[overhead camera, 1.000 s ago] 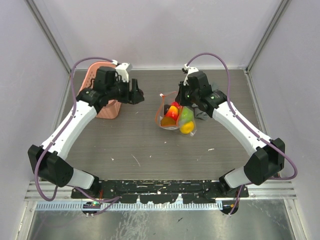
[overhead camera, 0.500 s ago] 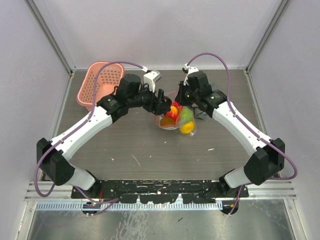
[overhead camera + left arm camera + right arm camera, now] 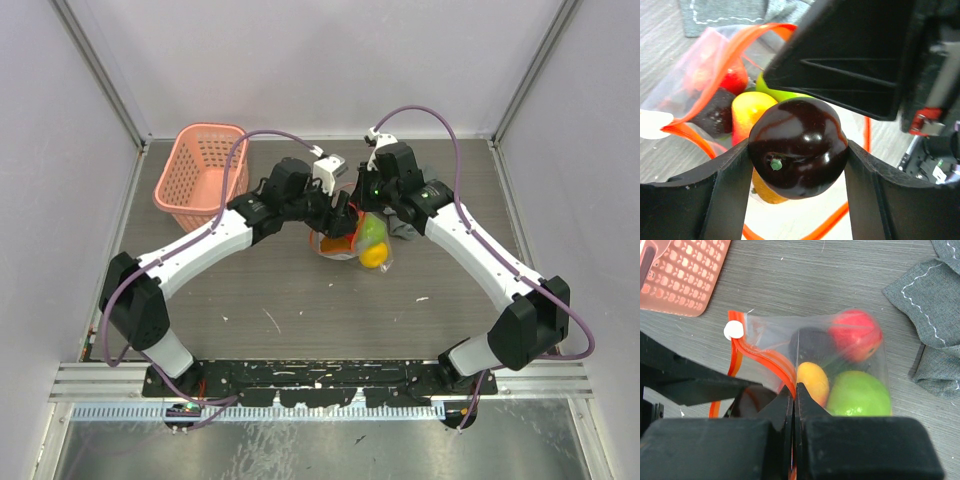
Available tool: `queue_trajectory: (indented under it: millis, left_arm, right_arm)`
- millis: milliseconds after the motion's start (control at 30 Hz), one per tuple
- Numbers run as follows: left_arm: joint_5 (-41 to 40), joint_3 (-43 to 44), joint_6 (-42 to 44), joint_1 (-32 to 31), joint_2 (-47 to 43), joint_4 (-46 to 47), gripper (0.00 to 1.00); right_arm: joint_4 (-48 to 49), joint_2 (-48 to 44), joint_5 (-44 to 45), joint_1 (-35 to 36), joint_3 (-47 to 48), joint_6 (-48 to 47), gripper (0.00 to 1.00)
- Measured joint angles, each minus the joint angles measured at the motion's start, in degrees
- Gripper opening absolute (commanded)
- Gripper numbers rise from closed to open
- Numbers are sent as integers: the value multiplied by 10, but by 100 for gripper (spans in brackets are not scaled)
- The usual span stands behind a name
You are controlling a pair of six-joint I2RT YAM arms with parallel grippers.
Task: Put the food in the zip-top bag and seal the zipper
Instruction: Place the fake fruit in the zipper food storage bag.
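Your left gripper [image 3: 797,167] has its jaws clamped on a dark maroon glossy round fruit [image 3: 800,137] with a small green stem stub. It grips the fruit by its two sides just above the open mouth of the small see-through plastic zip-top bag [image 3: 767,337]. The bag lies on the grey wood-grain worktop [image 3: 280,290] between the two arms.

Your right gripper [image 3: 794,395] has its jaws together, pinching the bag's mouth edge at the thin red-orange zipper strip [image 3: 761,356]. The small white slider tab [image 3: 733,330] sits at the strip's end, apart from the pinch.

Inside the bag you can see a red round fruit [image 3: 856,335], a dark piece [image 3: 812,344], a yellow-orange piece [image 3: 813,381] and a bright green round fruit [image 3: 858,395], crowded together.

A pink lattice plastic basket [image 3: 178,190] stands at the far left of the worktop, well apart from the bag. A crumpled grey cloth [image 3: 930,300] lies just beside the bag on the right arm's side.
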Motion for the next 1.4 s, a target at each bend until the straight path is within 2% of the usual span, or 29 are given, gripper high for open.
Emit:
queue_trajectory:
  millis: [400, 733, 1100, 1233, 1400]
  left_arm:
    - [-120, 0, 3, -4, 18, 28, 75]
    - [-180, -19, -24, -15, 18, 52, 76]
    - [-211, -42, -40, -29, -8, 63, 86]
    - [-215, -43, -43, -29, -27, 53, 87]
    - [-222, -43, -50, -29, -53, 26, 93]
  right_arm:
    - [0, 0, -2, 0, 0, 0, 2]
    - [1, 0, -12, 0, -2, 0, 2]
    - [6, 0, -28, 0, -9, 5, 2]
    - [8, 0, -30, 0, -9, 6, 2]
    - [11, 0, -30, 0, -10, 9, 2]
